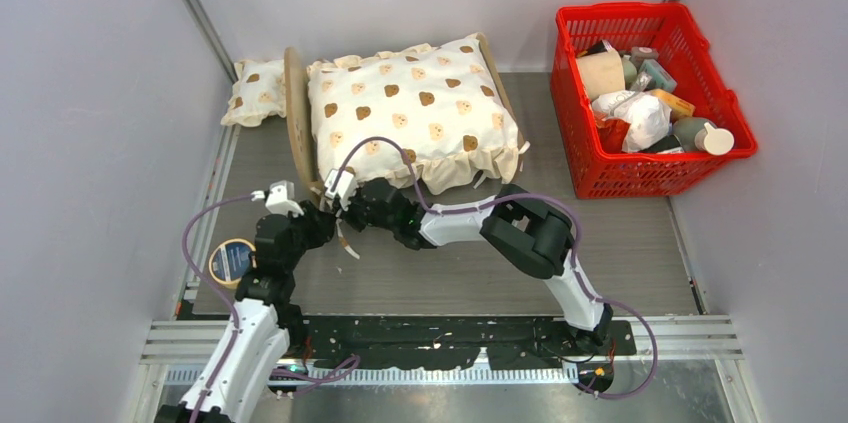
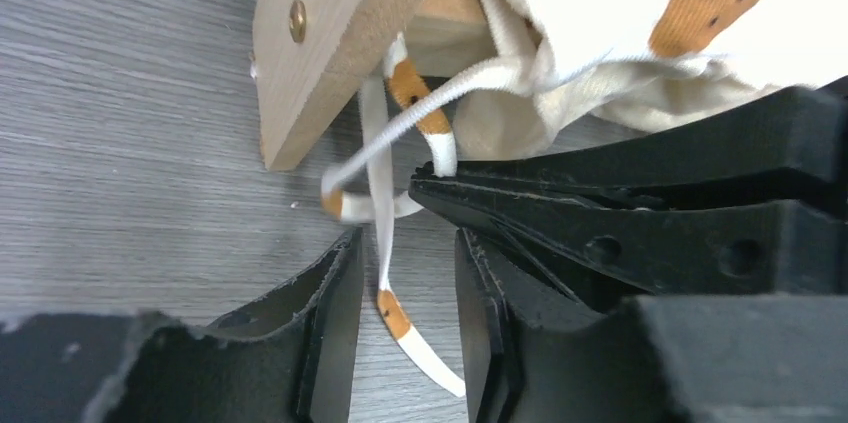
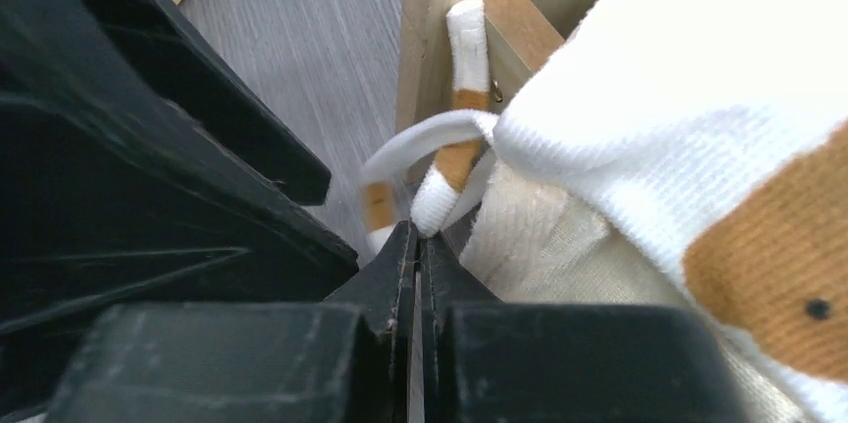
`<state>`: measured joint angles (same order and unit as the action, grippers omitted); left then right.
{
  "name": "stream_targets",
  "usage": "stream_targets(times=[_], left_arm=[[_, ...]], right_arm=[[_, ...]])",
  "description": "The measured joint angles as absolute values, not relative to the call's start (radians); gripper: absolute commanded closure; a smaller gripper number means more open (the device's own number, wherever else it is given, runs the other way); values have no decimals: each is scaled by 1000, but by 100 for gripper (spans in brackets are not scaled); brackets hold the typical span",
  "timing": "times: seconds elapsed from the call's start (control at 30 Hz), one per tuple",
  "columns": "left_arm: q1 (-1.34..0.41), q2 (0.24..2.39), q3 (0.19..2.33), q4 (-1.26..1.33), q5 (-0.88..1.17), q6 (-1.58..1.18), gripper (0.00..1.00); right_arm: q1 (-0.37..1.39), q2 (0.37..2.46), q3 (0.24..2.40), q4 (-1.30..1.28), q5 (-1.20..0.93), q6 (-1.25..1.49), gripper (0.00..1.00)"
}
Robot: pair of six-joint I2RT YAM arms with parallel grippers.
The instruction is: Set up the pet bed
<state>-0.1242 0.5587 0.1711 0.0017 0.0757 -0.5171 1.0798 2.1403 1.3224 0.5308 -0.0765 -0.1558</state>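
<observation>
Basket [image 1: 640, 175] is holding packets [image 1: 640, 118], well right of the right gripper [image 3: 415, 243], which is pinching a tie [image 3: 440, 193] beside the pet bed [image 3: 430, 3]. Left gripper [image 2: 408, 263] is gaping around another.

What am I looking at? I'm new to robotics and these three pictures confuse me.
Two robot arms are bolted to a table. The wide picture looks down from above; the other two come from cameras on each wrist. On the table lie a wooden pet bed topped by a bear-print cushion, a small pillow, a red basket of odds and ends and, at its left edge, a tape roll. The right gripper is shut, seemingly pinching a cushion tie beside the bed's post. The left gripper is open, another tie hanging loose between its fingers.
</observation>
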Motion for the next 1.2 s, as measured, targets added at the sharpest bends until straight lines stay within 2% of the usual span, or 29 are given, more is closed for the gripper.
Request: stream_targets(times=[0.13, 0.3, 0.6, 0.73, 1.07, 1.2], left_arm=[[-125, 471, 217, -99, 12, -529, 47], [-124, 402, 283, -142, -105, -572, 46], [-124, 567, 404, -162, -174, -728, 47], [-124, 604, 410, -163, -168, -781, 46], [-124, 648, 410, -161, -183, -838, 49], [-124, 679, 410, -162, -184, -835, 46]], right_arm=[[1080, 2149, 1301, 599, -60, -168, 95], [1079, 2149, 1289, 659, -54, -188, 95], [1078, 2149, 1259, 742, -81, -234, 95], [1078, 2149, 1233, 786, -102, -259, 95], [1078, 2149, 1207, 810, -134, -292, 95], [1078, 2149, 1206, 813, -141, -295, 95]])
